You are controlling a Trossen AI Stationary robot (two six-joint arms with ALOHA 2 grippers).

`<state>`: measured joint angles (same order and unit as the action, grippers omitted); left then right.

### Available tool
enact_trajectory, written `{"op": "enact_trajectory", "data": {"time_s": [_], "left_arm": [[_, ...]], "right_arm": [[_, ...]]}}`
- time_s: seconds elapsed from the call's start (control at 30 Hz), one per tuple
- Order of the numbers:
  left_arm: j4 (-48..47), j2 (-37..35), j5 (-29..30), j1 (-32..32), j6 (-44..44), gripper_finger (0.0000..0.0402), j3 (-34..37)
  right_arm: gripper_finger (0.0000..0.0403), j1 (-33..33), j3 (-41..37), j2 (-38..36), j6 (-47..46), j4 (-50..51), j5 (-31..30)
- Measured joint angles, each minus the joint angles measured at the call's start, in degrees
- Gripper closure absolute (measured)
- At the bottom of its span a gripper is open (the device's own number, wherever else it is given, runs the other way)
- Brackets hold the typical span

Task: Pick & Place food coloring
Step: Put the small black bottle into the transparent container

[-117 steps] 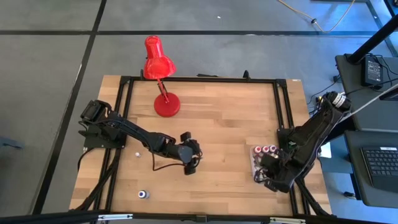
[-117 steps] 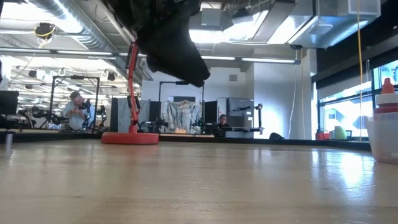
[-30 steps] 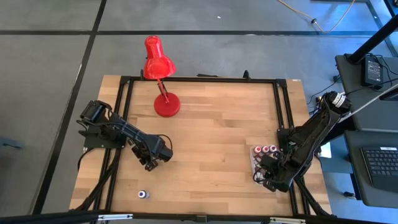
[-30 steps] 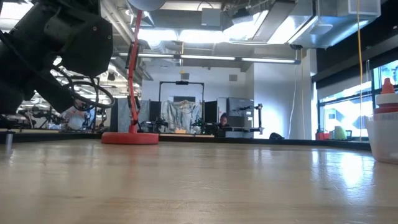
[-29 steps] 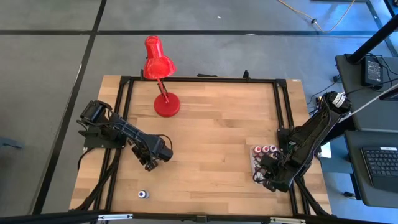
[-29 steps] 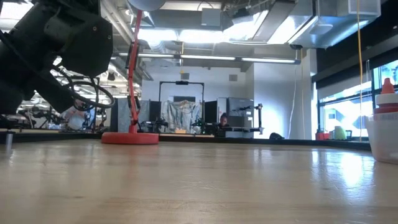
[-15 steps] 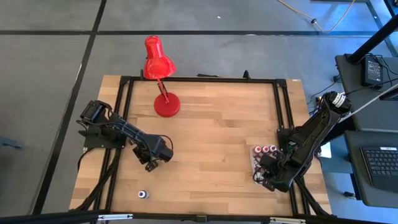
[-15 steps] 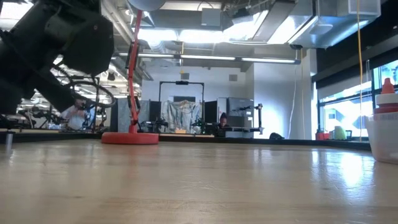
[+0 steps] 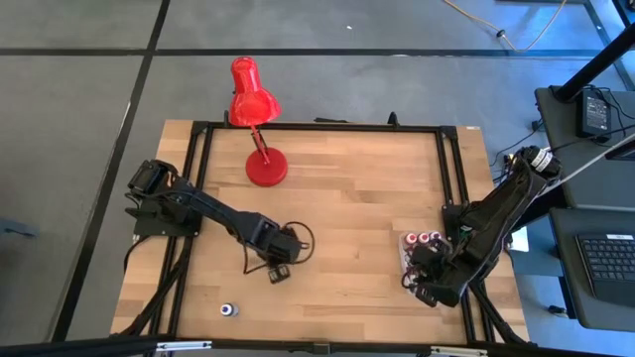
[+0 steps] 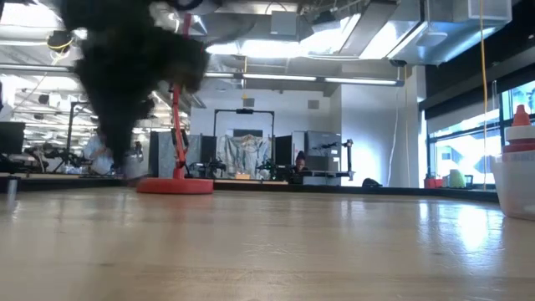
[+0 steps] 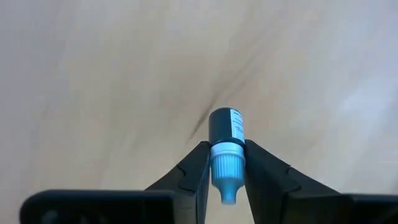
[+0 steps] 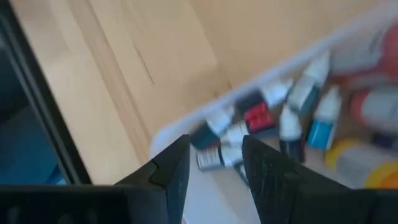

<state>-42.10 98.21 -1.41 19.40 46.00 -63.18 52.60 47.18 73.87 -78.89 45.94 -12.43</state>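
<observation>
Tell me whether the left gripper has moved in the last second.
Yes. In the high view the left gripper, shut on a bottle, has shifted right, farther from the table's left rail and out toward mid-table.

No text, brand or number can be read anywhere: the dark food coloring bottle (image 11: 226, 134) near the centre of the left wrist view carries a white label strip with small print too fine to make out, and the bottles in the right wrist view are blurred.
</observation>
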Motion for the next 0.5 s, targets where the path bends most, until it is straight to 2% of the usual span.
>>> {"op": "enact_trajectory", "data": {"time_s": [0.13, 0.3, 0.37, 0.5], "left_arm": [[15.4, 0.0, 2.6, 0.0, -6.1, 0.032, 0.0], [31.8, 0.0, 8.4, 0.0, -13.4, 0.0323, 0.0], [37.4, 0.0, 9.5, 0.0, -16.2, 0.0322, -0.1], [47.7, 0.0, 11.8, 0.0, -18.3, 0.0318, -0.1]], "right_arm": [[0.0254, 0.0, 4.0, 0.0, 7.9, 1.2, -12.1], [0.0254, 0.0, 5.3, 0.0, 28.6, -6.3, -28.3], [0.0254, -0.1, 5.3, 0.0, 36.6, -10.2, -31.3], [0.0254, -1.0, 5.3, 0.0, 50.7, -17.9, -32.1]]}}
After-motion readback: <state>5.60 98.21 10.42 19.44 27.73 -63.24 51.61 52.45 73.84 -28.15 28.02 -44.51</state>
